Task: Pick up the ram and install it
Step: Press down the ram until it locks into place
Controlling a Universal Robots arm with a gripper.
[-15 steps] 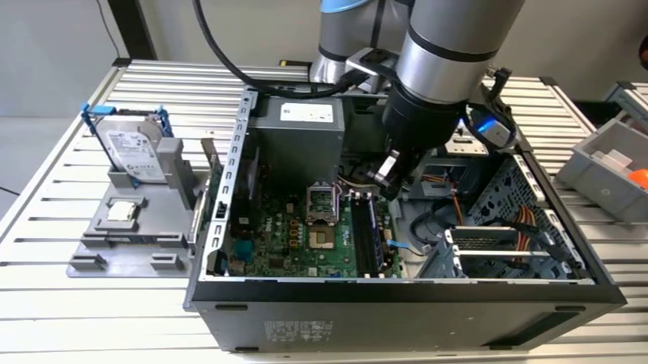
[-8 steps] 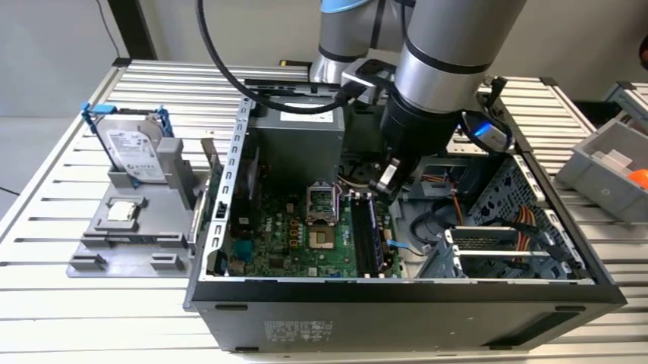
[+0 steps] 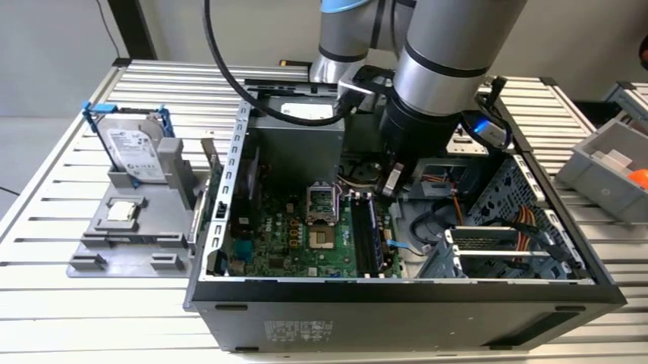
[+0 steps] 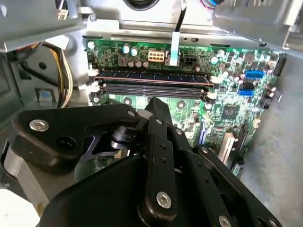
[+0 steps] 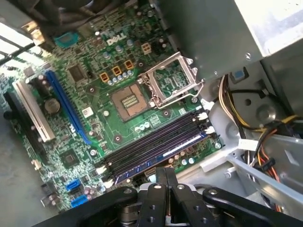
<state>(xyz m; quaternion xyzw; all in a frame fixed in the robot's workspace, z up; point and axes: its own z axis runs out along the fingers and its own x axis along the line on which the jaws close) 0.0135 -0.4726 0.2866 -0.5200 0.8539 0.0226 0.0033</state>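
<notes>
Slatted metal surface [image 3: 61, 189] carries open PC case [image 3: 405, 292]; pincer [image 5: 165, 177] (fingers together, holding nothing) above seated ram [image 5: 158, 156], so press evenly until both latches click.

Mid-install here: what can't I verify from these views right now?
- Exterior view: the latches at the far end of the black memory slots are too small to judge locked.
- Second wrist view: the black hand blocks what is beneath it, so contact with the thin blue-green ram stick is unclear.
- First wrist view: the white slot latches are too small to judge locked.
</notes>
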